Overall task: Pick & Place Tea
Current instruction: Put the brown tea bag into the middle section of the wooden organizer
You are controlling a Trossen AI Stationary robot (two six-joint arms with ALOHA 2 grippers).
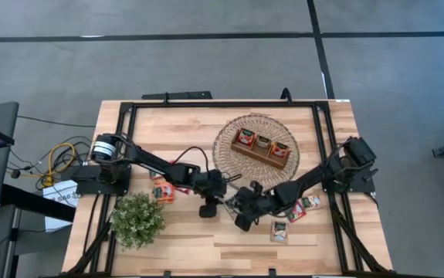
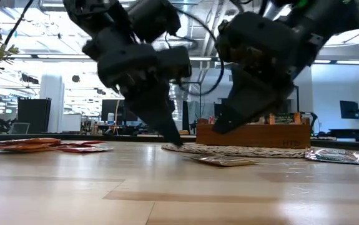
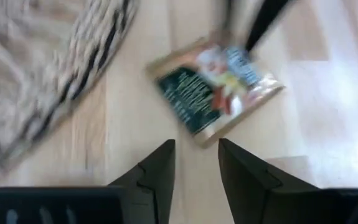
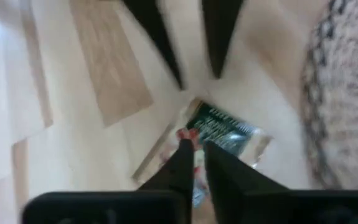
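Left pincer (image 3: 195, 163): low over the middle of the surface (image 1: 206, 123), fingers parted with a clear gap, nothing between them; a green-and-white tea sachet (image 3: 219, 88) lies flat just ahead of the tips.
Right pincer (image 4: 196, 160): facing the left one across that same sachet, tips nearly together with a thin slit between them, over the sachet's edge; whether it grips the wrapper cannot be told.
Sachet between the arms: flat on the wood beside the woven mat (image 1: 254, 144), seen in the low view just in front of the mat.
Other tea: red and orange sachets (image 1: 162, 190) near the left arm; green-and-white ones (image 1: 293, 213) near the right arm.
Tray (image 1: 264, 147): on the mat, with sachets standing in its compartments.
Plant (image 1: 137, 219): at the front left.
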